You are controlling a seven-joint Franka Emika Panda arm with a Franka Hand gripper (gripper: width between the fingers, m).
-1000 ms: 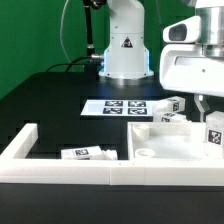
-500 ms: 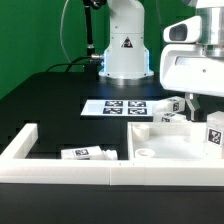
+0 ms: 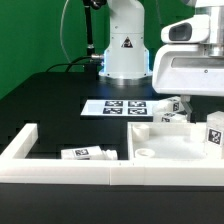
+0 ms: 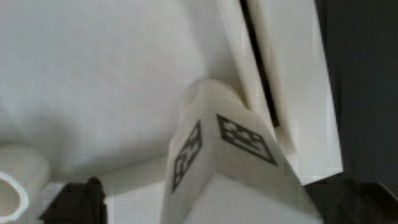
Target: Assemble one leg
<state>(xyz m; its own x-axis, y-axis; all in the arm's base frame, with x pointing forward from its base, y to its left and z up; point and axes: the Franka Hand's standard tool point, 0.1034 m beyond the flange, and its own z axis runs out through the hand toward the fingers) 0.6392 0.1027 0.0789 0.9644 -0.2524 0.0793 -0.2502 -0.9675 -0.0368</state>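
Leg [image 4: 228,150] stands upright on the white panel [image 4: 98,70], a squarish white post with black-and-white tags on two sides, directly under the wrist camera. From outside, the arm's white head [image 3: 190,68] hangs at three o'clock above that leg [image 3: 214,132]. The hand is wide open.
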